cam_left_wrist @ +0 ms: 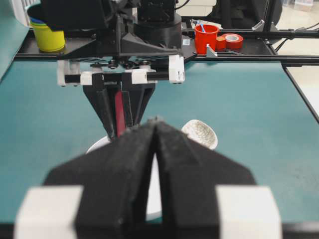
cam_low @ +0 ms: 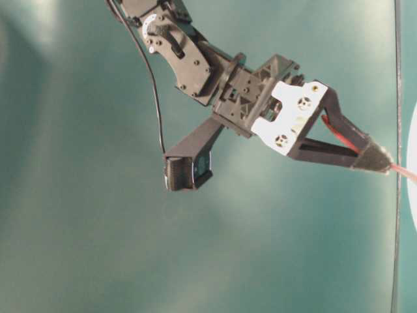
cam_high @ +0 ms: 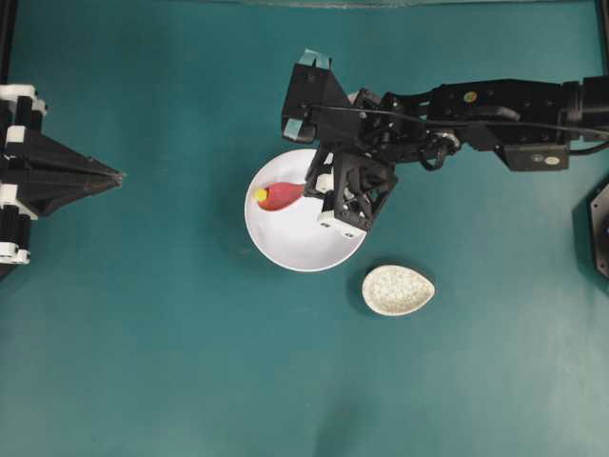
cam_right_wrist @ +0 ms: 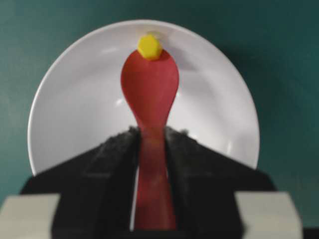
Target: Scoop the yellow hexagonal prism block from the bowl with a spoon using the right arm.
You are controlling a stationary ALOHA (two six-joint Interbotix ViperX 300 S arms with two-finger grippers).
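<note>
The white bowl (cam_high: 295, 243) sits mid-table. My right gripper (cam_high: 311, 187) is shut on the handle of the pink-red spoon (cam_high: 279, 197), and the scoop lies inside the bowl. The yellow hexagonal block (cam_high: 261, 194) is at the scoop's far tip, near the bowl's left wall. In the right wrist view the gripper (cam_right_wrist: 151, 132) clamps the spoon (cam_right_wrist: 149, 84), with the block (cam_right_wrist: 149, 47) overlapping the scoop's tip inside the bowl (cam_right_wrist: 75, 109). My left gripper (cam_high: 119, 176) is shut and empty at the left edge, far from the bowl; it also shows in the left wrist view (cam_left_wrist: 155, 121).
A small speckled oval spoon rest (cam_high: 398, 289) lies on the table just right of and below the bowl. Beyond the table's far end in the left wrist view stand a red cup (cam_left_wrist: 206, 37), a tape roll (cam_left_wrist: 233, 40) and a yellow cup (cam_left_wrist: 48, 37).
</note>
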